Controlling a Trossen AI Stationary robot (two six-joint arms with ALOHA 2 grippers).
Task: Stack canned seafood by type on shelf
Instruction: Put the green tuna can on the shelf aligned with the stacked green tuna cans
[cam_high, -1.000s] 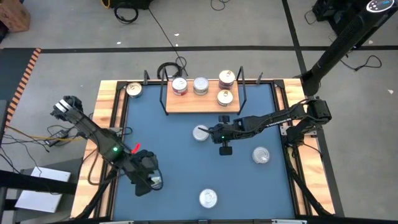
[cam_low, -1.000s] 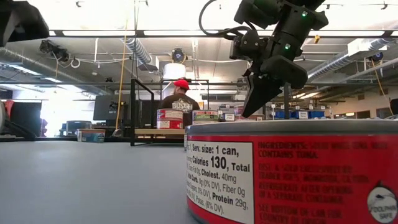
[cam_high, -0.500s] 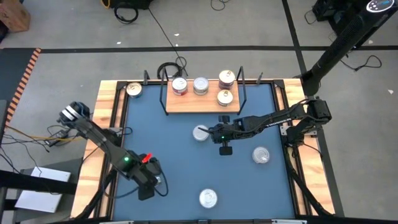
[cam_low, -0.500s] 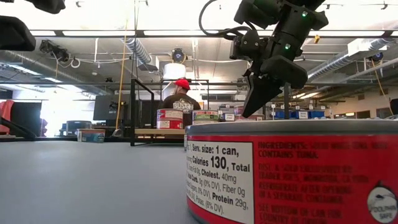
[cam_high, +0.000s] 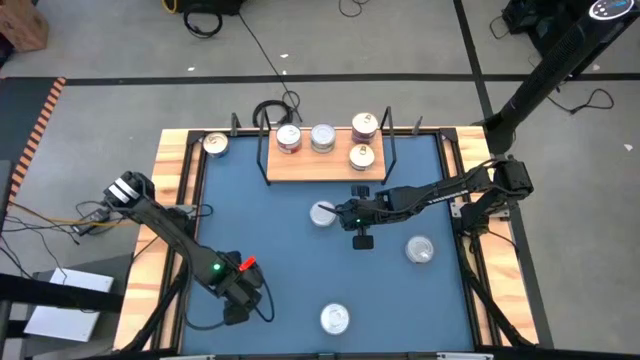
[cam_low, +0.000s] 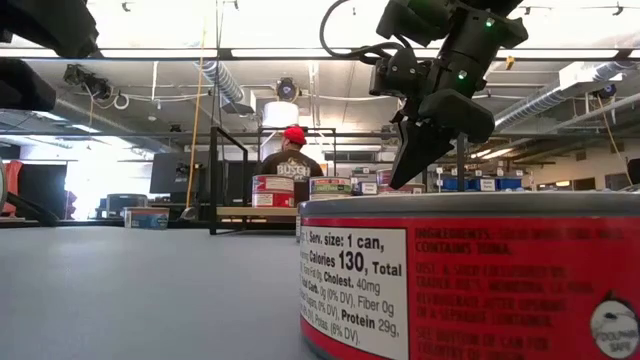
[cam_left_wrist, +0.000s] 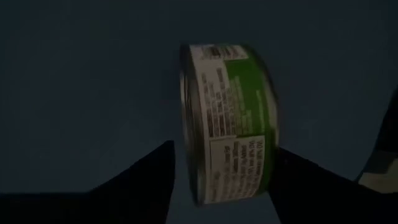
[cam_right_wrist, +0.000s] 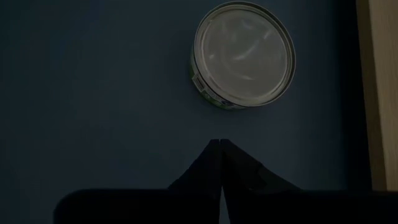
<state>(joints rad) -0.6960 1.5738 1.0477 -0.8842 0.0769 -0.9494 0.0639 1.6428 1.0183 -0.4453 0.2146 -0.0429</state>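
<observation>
Near the table's front left, my left gripper (cam_high: 240, 303) points down, closing on a green-labelled can (cam_left_wrist: 227, 124) turned on its edge. My right gripper (cam_high: 336, 214) (cam_right_wrist: 221, 146) hangs shut at mid-table, just right of a silver-lidded can (cam_high: 321, 213) (cam_right_wrist: 242, 55), touching nothing. The shelf (cam_high: 310, 168), a pale wooden board with black wire ends, stands at the far side. It bears a red-labelled can (cam_high: 288, 138), a silver one (cam_high: 322, 137) and two gold-lidded ones (cam_high: 364, 125) (cam_high: 361, 155), all resting on their bases. My left gripper is about to pinch the green-labelled can by its two flat ends, one finger (cam_left_wrist: 152, 180) on the lid side (cam_left_wrist: 185, 124) and the other on the opposite end. The fingers come from above, pointing down. The can lies on edge, label toward the wrist; whether it touches the table I cannot tell.
Loose cans sit on the blue table at right of centre (cam_high: 420, 248) and at the front (cam_high: 335, 318), the latter filling the low view (cam_low: 470, 280). Another can (cam_high: 215, 144) rests at the far left corner. A wooden rim (cam_high: 165, 200) borders the table.
My left gripper has sunk toward the table, shifted toward the near edge, and tipped until it points straight down. My right arm has kept still.
</observation>
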